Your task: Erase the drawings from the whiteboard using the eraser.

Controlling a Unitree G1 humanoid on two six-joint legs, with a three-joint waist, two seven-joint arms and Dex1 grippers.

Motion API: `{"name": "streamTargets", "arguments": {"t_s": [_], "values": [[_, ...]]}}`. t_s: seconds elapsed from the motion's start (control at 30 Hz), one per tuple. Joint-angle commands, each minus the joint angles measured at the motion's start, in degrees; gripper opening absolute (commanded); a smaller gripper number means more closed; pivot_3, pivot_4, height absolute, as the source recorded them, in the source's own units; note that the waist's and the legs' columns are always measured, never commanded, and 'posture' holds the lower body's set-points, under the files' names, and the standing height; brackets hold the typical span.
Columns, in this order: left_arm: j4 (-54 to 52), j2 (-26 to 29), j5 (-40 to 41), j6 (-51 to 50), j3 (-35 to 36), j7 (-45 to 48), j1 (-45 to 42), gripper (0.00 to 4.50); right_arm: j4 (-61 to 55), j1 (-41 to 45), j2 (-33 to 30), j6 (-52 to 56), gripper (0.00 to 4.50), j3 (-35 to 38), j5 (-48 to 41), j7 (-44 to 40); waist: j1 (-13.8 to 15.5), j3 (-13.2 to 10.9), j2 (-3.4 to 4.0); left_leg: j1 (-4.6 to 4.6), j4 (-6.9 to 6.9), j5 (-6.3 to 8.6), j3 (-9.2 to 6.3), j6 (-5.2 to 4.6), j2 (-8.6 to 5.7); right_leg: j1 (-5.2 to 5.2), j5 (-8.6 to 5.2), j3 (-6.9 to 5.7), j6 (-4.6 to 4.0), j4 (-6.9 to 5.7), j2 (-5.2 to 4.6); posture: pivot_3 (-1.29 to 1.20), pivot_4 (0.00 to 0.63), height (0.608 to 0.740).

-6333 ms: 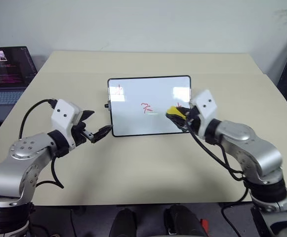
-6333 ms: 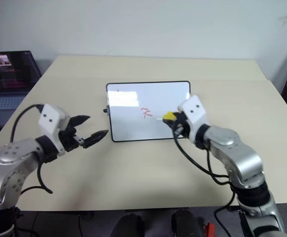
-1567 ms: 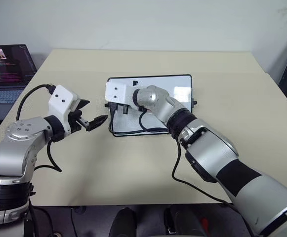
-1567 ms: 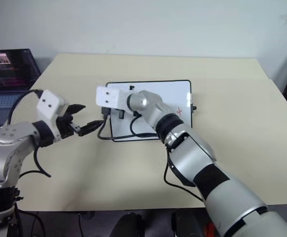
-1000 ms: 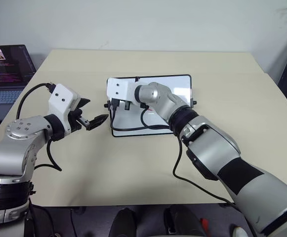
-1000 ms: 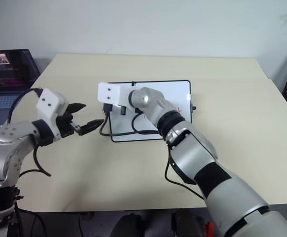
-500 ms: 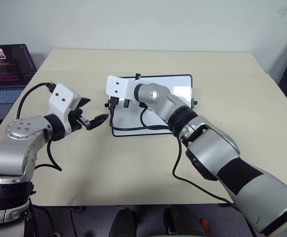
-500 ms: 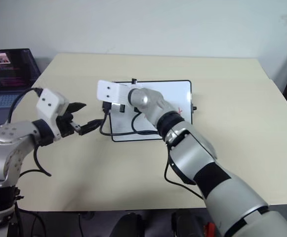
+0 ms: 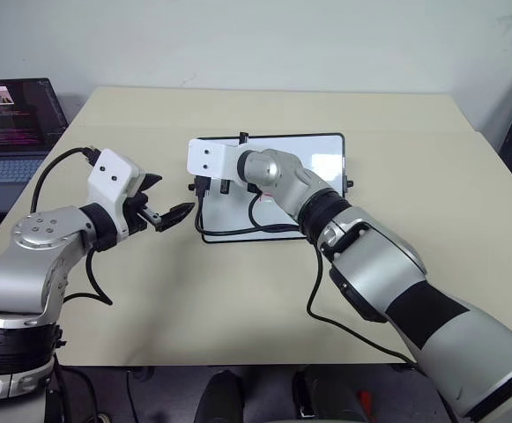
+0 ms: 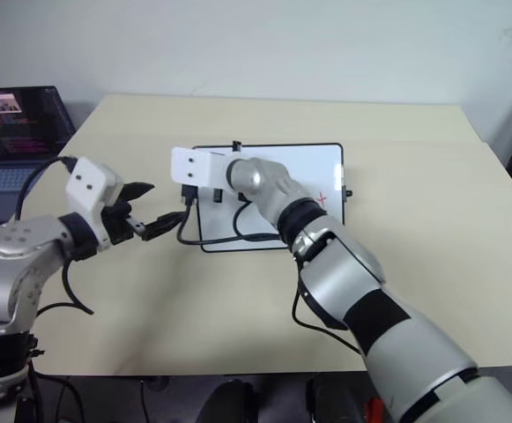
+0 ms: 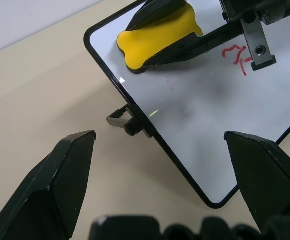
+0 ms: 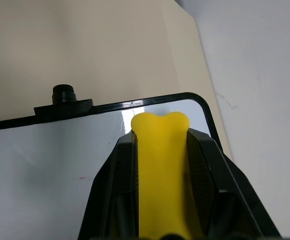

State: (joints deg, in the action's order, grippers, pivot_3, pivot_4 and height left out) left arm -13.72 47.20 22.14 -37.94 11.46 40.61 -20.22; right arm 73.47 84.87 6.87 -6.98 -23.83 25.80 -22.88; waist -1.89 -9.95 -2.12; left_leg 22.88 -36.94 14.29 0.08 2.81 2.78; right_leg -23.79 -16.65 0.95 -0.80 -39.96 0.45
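While right gripper (image 12: 160,165) squeezes eraser (image 11: 154,36) at whiteboard (image 11: 219,115) far-left corner, wiping goes on. Left gripper (image 11: 159,150) open wide, empty. Next: rub red drawings (image 11: 236,55).

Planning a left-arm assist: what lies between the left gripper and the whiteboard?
Bare tabletop in the left eye view: a short gap separates the open left gripper from the whiteboard; its side knob juts toward it.
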Motion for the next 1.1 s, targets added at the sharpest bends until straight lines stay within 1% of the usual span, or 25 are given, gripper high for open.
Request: {"name": "streamTargets", "arguments": {"t_s": [0.03,0.13,0.3,0.4,0.63,0.7,0.8,0.93,1.1], "values": [[-2.5,-0.3,-0.3,1.4,0.1,-0.4,-0.6,4.5,0.3,0.3,-0.3,1.3,1.01,0.2,-0.1,-4.0,0.0,0.0,0.0,-0.01,0.0,0.0,0.0,0.0,0.0,0.0,0.0,0.0,0.0,0.0,0.0,0.0,0.15,0.74],[-2.4,-0.6,-0.3,1.3,-0.1,-0.3,-0.7,4.5,0.1,-1.0,-0.7,1.7,1.01,-0.7,0.4,-8.2,0.0,0.0,0.0,-0.04,-0.02,0.0,-0.01,0.0,0.0,0.02,0.0,-0.01,0.0,-0.03,0.0,0.0,0.15,0.74],[-2.1,-1.0,-0.3,1.5,-1.0,0.1,-1.3,4.5,-0.4,1.4,-1.9,0.8,1.01,1.5,0.0,0.7,0.1,0.0,0.0,-0.06,-0.04,-0.01,-0.05,0.0,-0.01,0.04,0.01,-0.03,0.0,-0.09,0.0,0.0,0.15,0.74],[-1.9,-0.9,-0.1,1.7,-1.4,0.7,-1.6,4.5,-0.1,1.7,-2.7,1.0,1.01,1.7,-0.2,1.1,0.1,0.0,-0.01,-0.04,-0.04,-0.01,-0.05,0.01,-0.02,0.04,0.01,-0.03,0.0,-0.08,-0.01,0.0,0.15,0.74],[-0.6,-0.9,-0.4,2.3,-1.7,0.9,-2.8,4.5,0.2,-1.7,-3.4,2.7,1.01,-0.4,0.7,-9.0,0.0,0.0,-0.01,-0.09,-0.03,-0.01,-0.03,0.0,-0.02,0.06,0.0,-0.02,0.0,-0.09,0.0,0.0,0.15,0.74],[-0.5,-1.0,-0.4,2.3,-1.9,0.9,-3.0,4.5,-0.3,-2.2,-3.4,2.7,1.01,-0.7,0.9,-10.0,0.0,0.0,-0.01,-0.24,-0.03,0.0,-0.04,0.0,-0.02,0.22,0.0,-0.03,0.0,-0.08,0.0,0.0,0.15,0.74],[-0.4,-1.1,-0.5,2.3,-2.0,1.0,-3.0,4.5,-0.9,-1.2,-3.0,1.8,1.01,-0.1,0.7,-6.2,0.1,0.0,-0.01,-0.38,-0.04,-0.01,-0.06,0.0,-0.02,0.36,0.0,-0.04,0.0,-0.09,0.0,0.0,0.15,0.74],[-0.7,-1.3,-0.6,2.3,-2.0,1.1,-3.0,4.5,-1.2,1.1,-2.5,-1.0,1.01,1.5,0.0,1.1,0.1,0.0,-0.01,-0.36,-0.05,-0.01,-0.08,0.0,-0.02,0.35,0.01,-0.05,0.0,-0.11,0.0,0.0,0.15,0.74],[-1.4,-1.0,-0.5,1.9,-1.3,1.1,-2.3,4.5,-0.5,1.7,-0.7,-2.3,1.01,1.4,-0.5,1.6,0.0,0.0,0.0,-0.21,-0.01,0.0,-0.04,0.0,-0.01,0.23,0.0,-0.03,0.0,-0.01,0.0,0.0,0.15,0.74]]}}
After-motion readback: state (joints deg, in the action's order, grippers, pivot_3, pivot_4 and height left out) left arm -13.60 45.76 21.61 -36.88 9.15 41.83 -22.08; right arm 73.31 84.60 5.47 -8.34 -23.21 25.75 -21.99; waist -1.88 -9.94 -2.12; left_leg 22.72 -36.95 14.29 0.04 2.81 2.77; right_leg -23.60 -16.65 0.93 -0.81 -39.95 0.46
